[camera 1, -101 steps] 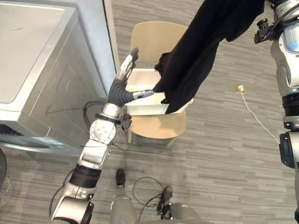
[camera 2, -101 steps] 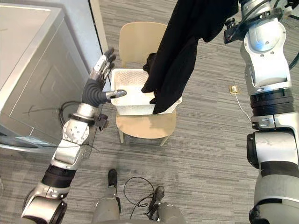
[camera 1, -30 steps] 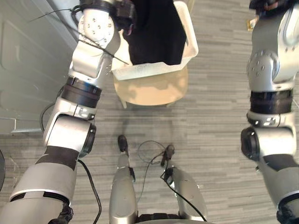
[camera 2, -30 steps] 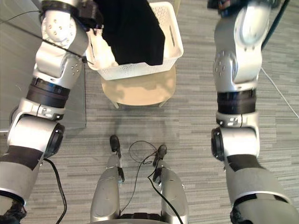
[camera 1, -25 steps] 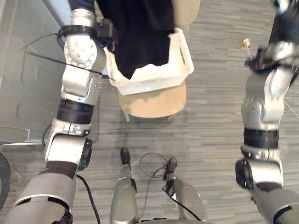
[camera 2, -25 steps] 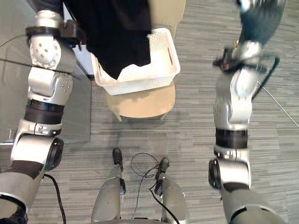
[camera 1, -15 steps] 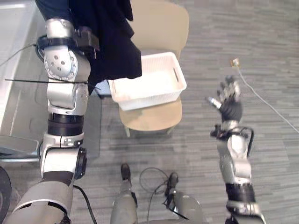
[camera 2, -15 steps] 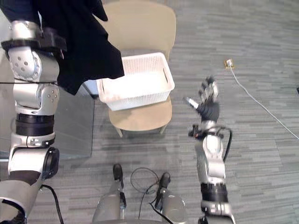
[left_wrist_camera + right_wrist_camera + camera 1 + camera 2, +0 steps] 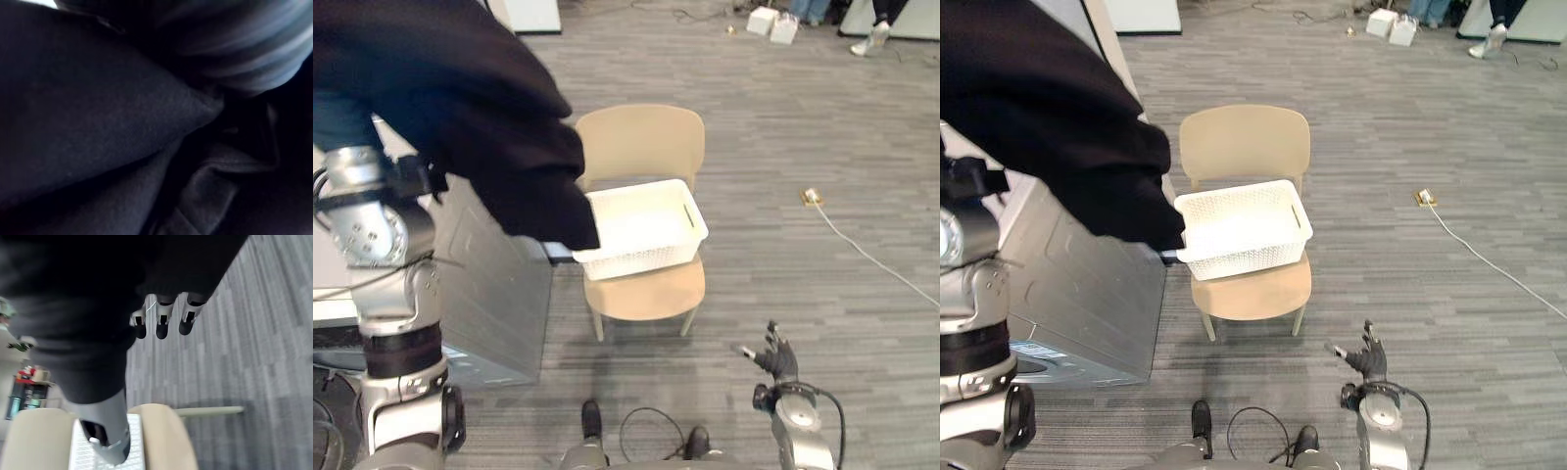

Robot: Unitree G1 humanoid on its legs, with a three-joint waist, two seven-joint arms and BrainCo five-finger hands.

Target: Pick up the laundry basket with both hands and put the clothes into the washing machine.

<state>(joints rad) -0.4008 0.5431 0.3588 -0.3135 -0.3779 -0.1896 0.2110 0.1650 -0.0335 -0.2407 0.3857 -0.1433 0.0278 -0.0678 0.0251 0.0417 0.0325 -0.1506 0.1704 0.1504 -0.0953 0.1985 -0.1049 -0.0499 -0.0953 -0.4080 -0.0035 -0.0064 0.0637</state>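
One black garment (image 9: 460, 108) fills the upper left of the frame, draped over the raised left arm (image 9: 372, 225). The left hand is buried in that cloth, closed on it. Below it, at the left, stands the grey washing machine (image 9: 499, 294).

At centre the white basket (image 9: 641, 259) sits on the seat of a tan chair (image 9: 641, 147). Whether anything pale lies inside it you cannot tell. At the lower right the right hand (image 9: 775, 360) hangs spread and empty, well apart from the basket.

Expect the garment to be light, limp and ready to slide off the arm, so gather it by a bunched fold. The basket looks light and stiff. Take it by the slots in its short ends, one hand to each.
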